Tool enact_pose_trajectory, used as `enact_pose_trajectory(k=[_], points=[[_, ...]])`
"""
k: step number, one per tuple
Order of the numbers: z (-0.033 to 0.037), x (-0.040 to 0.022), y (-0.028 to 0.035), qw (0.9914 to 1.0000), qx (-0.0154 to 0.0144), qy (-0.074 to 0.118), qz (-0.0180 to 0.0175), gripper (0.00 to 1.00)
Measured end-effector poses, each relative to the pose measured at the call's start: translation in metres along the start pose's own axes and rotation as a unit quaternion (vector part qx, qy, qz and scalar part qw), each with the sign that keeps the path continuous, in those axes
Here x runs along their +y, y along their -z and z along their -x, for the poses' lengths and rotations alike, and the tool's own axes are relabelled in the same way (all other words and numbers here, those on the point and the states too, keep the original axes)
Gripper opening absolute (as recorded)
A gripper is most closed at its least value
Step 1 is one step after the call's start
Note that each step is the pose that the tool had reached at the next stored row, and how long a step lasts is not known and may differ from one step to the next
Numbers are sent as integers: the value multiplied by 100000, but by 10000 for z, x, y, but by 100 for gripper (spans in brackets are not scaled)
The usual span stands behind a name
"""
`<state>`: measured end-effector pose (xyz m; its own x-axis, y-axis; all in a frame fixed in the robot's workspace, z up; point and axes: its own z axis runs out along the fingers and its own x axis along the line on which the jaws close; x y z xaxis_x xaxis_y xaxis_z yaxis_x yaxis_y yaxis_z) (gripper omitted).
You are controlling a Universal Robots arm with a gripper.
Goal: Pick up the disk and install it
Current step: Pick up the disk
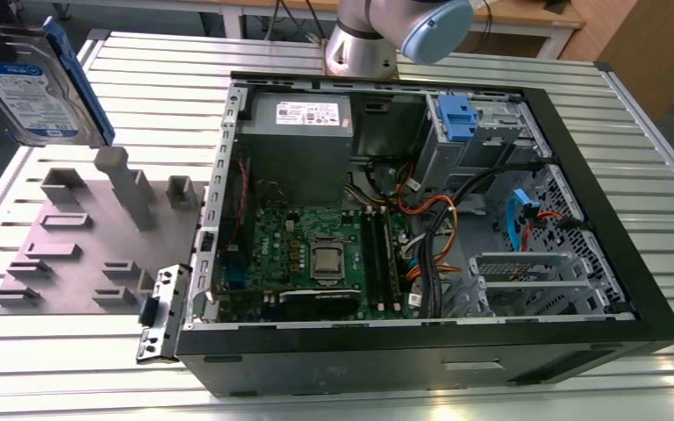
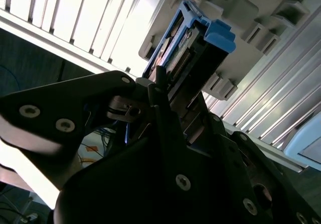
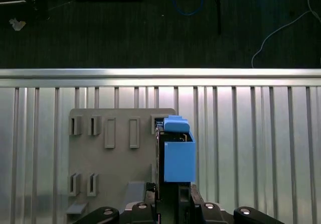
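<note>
The gripper (image 3: pixel 173 196) clamps the disk (image 1: pixel 35 88) on end above the fixture plate (image 1: pixel 68 263), with the open case (image 1: pixel 431 364) to the exterior view's right.

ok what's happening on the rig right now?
The arm's pincer is clamped on the disk, holding it in the air above the grey holder plate at the exterior view's left. The open computer case sits beside the plate, on the exterior view's right; the disk is not in it yet.
</note>
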<state>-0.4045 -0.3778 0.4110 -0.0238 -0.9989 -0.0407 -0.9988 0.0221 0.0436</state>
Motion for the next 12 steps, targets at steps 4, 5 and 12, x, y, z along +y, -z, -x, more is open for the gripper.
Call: enact_pose_trajectory(k=[4,5,12], points=[[3,4,75,100000,6,-1,5,35],[3,4,90,100000,2,1,1,35],[7,9,183,100000,0,1,-8,35]])
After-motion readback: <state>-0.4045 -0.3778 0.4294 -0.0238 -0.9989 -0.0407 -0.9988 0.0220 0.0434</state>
